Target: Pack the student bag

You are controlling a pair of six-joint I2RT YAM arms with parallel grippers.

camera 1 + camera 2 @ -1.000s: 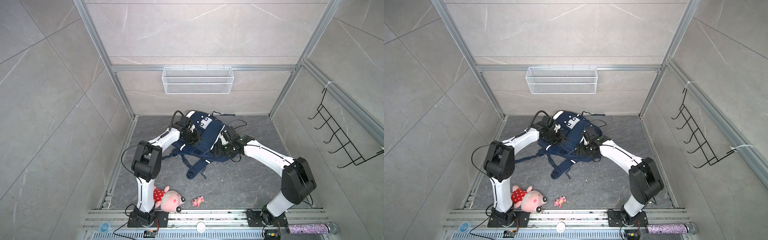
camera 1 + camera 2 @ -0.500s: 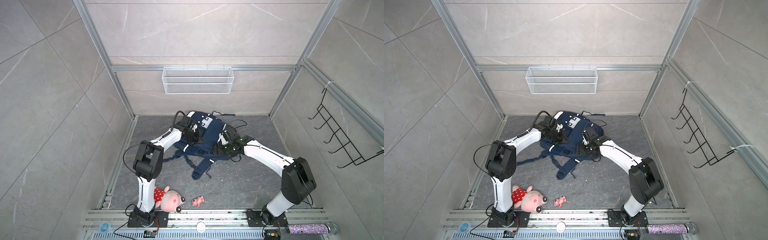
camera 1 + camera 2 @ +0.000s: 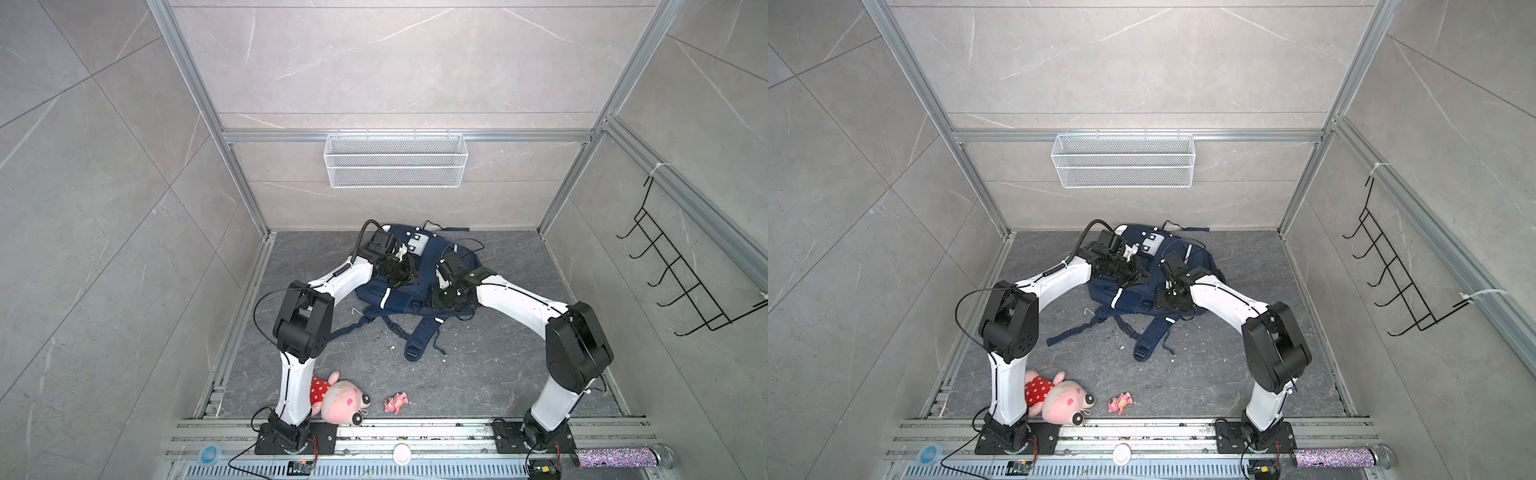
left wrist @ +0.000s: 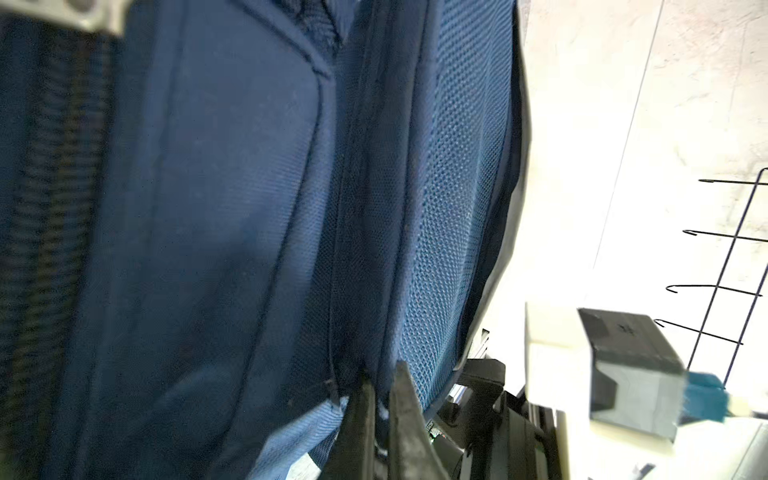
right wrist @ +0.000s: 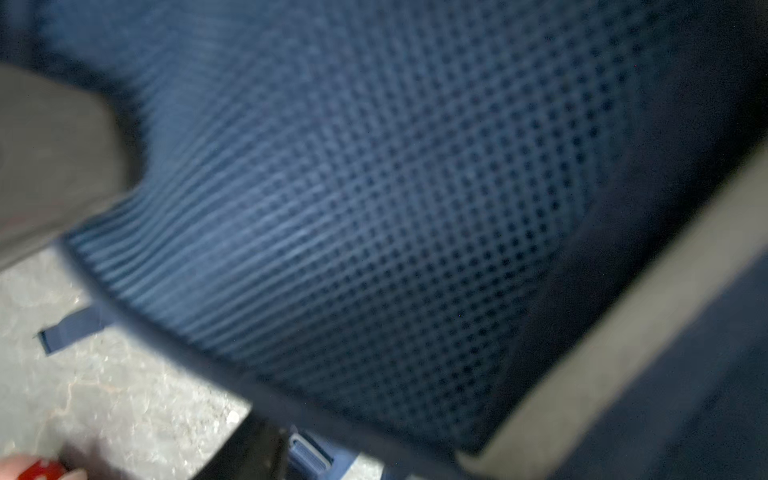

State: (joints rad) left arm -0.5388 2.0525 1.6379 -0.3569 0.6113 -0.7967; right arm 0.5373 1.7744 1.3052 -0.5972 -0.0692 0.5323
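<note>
Near back wall, student bag edge in closed left gripper; right gripper unclear; open floor ahead

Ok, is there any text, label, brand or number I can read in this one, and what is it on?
No text can be read.
Bag, grey-white patch: dark marks, too small to tell whether they are letters.
Board at the front rail: too small to read.
Wrist views: only blurred navy fabric and mesh, no lettering.
</note>
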